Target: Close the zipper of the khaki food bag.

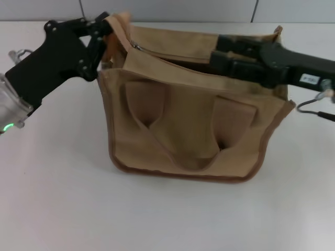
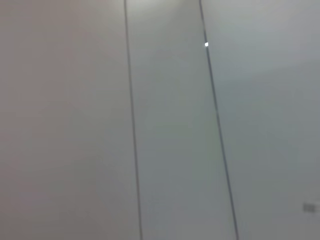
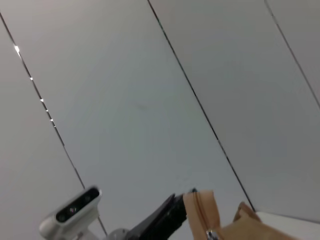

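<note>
A white table (image 1: pixel 52 209) stands before a grey panelled wall (image 3: pixel 125 100).

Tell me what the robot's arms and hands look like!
Both are chunky and black. The left hand has bolted black linkage plates on a silver wrist with a tiny green light. The right hand is a long black block with a small white label, and a grey cable loops beside it.

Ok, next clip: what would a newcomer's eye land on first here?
The boxy tan canvas bag standing mid-table, its top gaping open. Both black arms meet it: the left pincer at the bag's left top corner by the small silver zipper slider, the right pincer reaching across the open mouth from the right.
</note>
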